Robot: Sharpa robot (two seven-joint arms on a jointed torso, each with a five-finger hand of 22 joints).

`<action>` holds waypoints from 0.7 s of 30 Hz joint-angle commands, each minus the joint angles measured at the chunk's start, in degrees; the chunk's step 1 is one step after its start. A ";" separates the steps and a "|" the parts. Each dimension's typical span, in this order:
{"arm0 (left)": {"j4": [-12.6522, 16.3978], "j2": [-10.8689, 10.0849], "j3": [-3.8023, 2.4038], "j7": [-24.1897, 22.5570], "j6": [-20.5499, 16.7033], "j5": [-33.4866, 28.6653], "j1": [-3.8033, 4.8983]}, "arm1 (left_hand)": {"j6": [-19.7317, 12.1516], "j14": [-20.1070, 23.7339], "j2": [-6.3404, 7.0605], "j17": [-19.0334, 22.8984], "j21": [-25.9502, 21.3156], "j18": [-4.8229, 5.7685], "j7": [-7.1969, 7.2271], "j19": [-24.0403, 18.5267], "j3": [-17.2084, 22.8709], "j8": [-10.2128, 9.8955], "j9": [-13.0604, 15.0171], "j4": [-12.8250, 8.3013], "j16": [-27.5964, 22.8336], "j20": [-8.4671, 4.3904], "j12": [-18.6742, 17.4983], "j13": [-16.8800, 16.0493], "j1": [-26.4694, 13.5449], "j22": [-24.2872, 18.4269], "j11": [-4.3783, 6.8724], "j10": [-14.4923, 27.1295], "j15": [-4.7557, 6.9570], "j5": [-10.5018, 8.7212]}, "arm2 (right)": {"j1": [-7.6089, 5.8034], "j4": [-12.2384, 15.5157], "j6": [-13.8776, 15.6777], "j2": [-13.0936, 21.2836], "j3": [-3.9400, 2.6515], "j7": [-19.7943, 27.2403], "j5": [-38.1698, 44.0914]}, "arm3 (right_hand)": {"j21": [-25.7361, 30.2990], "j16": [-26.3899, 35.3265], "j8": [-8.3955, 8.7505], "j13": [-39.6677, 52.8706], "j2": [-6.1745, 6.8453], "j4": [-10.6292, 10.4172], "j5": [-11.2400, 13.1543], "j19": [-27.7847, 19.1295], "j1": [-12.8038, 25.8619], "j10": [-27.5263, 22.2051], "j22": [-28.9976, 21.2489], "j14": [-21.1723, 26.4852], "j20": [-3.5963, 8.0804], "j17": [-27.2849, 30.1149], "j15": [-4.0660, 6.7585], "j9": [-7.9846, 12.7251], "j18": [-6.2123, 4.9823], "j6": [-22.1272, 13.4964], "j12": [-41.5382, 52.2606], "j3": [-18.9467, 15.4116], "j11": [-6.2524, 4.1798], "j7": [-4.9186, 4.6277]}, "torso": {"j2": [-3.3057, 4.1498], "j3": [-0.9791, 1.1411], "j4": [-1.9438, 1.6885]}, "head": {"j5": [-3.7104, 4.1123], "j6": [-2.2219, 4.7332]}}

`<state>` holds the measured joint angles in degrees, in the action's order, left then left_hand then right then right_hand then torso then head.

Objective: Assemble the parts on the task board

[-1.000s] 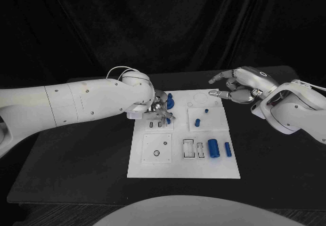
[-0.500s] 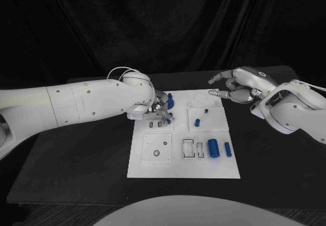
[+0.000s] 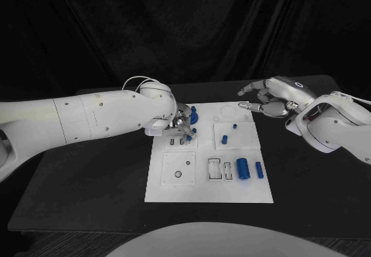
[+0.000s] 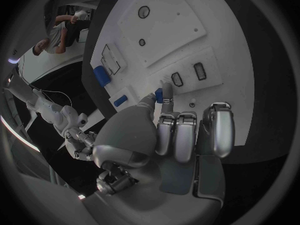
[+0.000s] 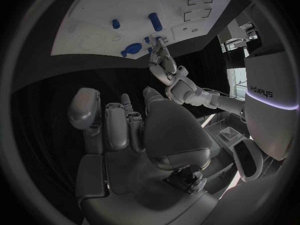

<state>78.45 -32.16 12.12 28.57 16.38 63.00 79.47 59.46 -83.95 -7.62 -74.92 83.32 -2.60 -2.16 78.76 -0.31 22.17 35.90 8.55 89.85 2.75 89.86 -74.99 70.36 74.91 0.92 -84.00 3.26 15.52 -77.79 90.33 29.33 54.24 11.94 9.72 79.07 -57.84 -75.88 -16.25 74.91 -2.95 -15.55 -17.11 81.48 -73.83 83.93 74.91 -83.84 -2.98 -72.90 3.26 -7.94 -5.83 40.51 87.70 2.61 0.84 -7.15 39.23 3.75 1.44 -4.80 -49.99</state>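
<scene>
The white task board (image 3: 208, 190) lies mid-table. My left hand (image 3: 180, 122) hovers over its far left part and pinches a small blue piece (image 4: 159, 95) between thumb and a finger, just by two small dark slots (image 4: 187, 75). That piece's tip (image 3: 190, 137) shows below the fingers. Other blue parts sit on the board: a rounded one (image 3: 194, 112) by the left hand, a small peg (image 3: 235, 126), a short one (image 3: 223, 140), a large cylinder (image 3: 243, 167) and a slimmer one (image 3: 259, 170). My right hand (image 3: 267, 99) hangs off the board's far right corner, fingers loosely bent, holding nothing.
A square plate with holes (image 3: 178, 168) and rectangular recesses (image 3: 219, 169) occupy the board's near half. Black table (image 3: 85, 182) surrounds the board. The right wrist view shows the board (image 5: 94, 15) and my left hand (image 5: 164, 60) beyond it.
</scene>
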 commanded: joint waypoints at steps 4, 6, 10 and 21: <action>0.05 -0.18 -0.01 -1.00 0.51 0.11 -0.17 | -0.33 -6.05 0.59 -15.08 -0.31 -0.79 0.21 -0.45 2.08 -0.80 0.59 -0.91 0.15 -0.01 0.14 -15.01 0.66 3.24 0.55 -6.00 0.50 0.55 | 0.16 -0.07 1.25 0.01 -0.04 -1.04 0.32 | 0.34 0.35 -0.37 9.60 0.06 0.36 -0.37 -0.01 -0.54 2.58 6.33 -3.01 -0.22 0.12 -0.36 0.07 -0.03 0.31 -0.28 0.15 0.42 0.07 | 0.01 0.09 -0.01 | -0.07 -0.01; 0.13 -0.38 -0.01 -1.05 0.28 0.11 -0.17 | -0.27 -6.05 0.81 -15.08 -0.36 -0.79 0.21 -0.47 2.62 -0.94 0.77 -1.15 0.15 -0.02 0.14 -15.01 0.64 3.24 0.56 -6.00 0.51 0.61 | 0.16 -0.09 1.17 0.02 -0.04 -1.10 0.32 | 0.42 0.39 -0.37 9.54 0.04 0.38 -0.52 -0.03 -0.60 2.54 6.32 -3.00 -0.22 0.17 -0.37 0.10 -0.04 0.32 -0.31 0.18 0.43 0.06 | 0.02 0.07 -0.03 | -0.05 -0.01; 0.52 -1.02 -0.01 -1.03 -0.15 0.11 -0.17 | -0.16 -6.05 1.10 -15.08 -0.42 -0.80 0.22 -0.49 3.35 -1.11 1.05 -1.44 0.15 -0.02 0.14 -15.01 0.54 3.24 0.57 -6.00 0.51 0.68 | 0.16 -0.06 0.98 0.11 -0.04 -1.18 0.32 | 0.57 0.51 -0.37 9.52 0.02 0.39 -0.62 -0.07 -0.65 2.52 6.29 -2.97 -0.23 0.32 -0.38 0.12 -0.07 0.33 -0.32 0.21 0.43 0.05 | 0.01 0.02 -0.06 | -0.13 -0.01; 1.43 -2.63 -0.01 0.00 -0.61 -4.42 -0.17 | -0.01 -6.05 1.95 -15.08 -0.71 -0.87 0.16 -0.65 5.73 -1.87 1.89 -1.68 0.15 -0.02 0.14 -15.01 -0.60 3.14 0.54 -6.00 0.49 1.65 | 0.18 -0.06 0.36 0.20 -0.04 -1.40 0.32 | 1.11 0.80 -0.36 9.17 -0.02 0.41 -0.79 -0.22 -0.73 2.29 6.16 -2.88 -0.24 0.66 -0.40 0.16 -0.16 0.33 -0.49 0.26 0.45 0.04 | 0.04 -0.03 -0.17 | -0.51 -0.01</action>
<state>79.67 -34.77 12.14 28.47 16.04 62.01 79.43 59.28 -83.95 -5.97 -74.91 82.72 -2.59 -1.95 78.33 5.12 20.62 37.73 6.88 89.85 2.75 89.85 -74.97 70.03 74.90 0.91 -84.00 3.26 16.97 -77.75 90.25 29.44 54.38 11.94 9.44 79.07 -56.91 -75.48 -16.25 74.91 -2.95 -15.40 -17.53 81.48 -73.82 83.93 74.93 -83.84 -2.98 -72.28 3.26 -7.83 -5.83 40.52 87.48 2.77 0.84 -7.17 39.24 3.74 1.33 -5.27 -49.99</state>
